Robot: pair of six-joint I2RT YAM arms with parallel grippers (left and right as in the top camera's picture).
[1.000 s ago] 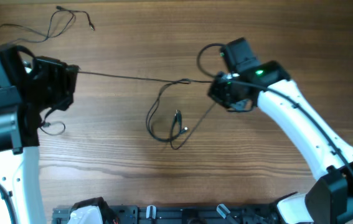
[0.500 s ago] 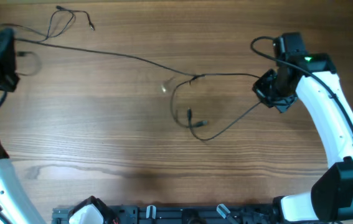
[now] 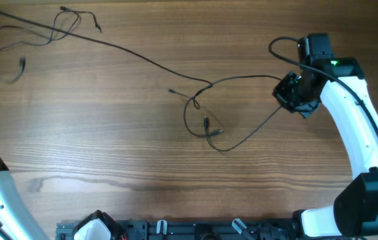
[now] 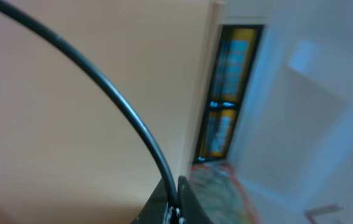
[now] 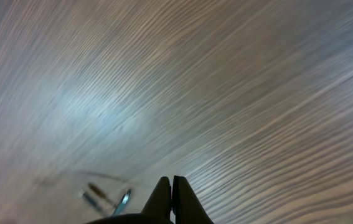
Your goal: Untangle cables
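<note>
Overhead, two in all: left tool (image 4: pixel 175 202) and right tool (image 3: pixel 293 93), each pinching the cables (image 3: pixel 242 77)

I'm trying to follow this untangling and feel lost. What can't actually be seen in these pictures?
- Left gripper: cut off by the overhead's left edge.
- How the cables cross mid-table: too thin overhead to tell.
- Where they meet the right gripper: its body covers it overhead; right wrist view blurred.

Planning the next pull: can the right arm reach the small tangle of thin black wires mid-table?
Probably yes. Only bare wooden table lies between the right gripper and the tangle of thin black wires, but that gripper is shut on strands from it, so it must let go first.
</note>
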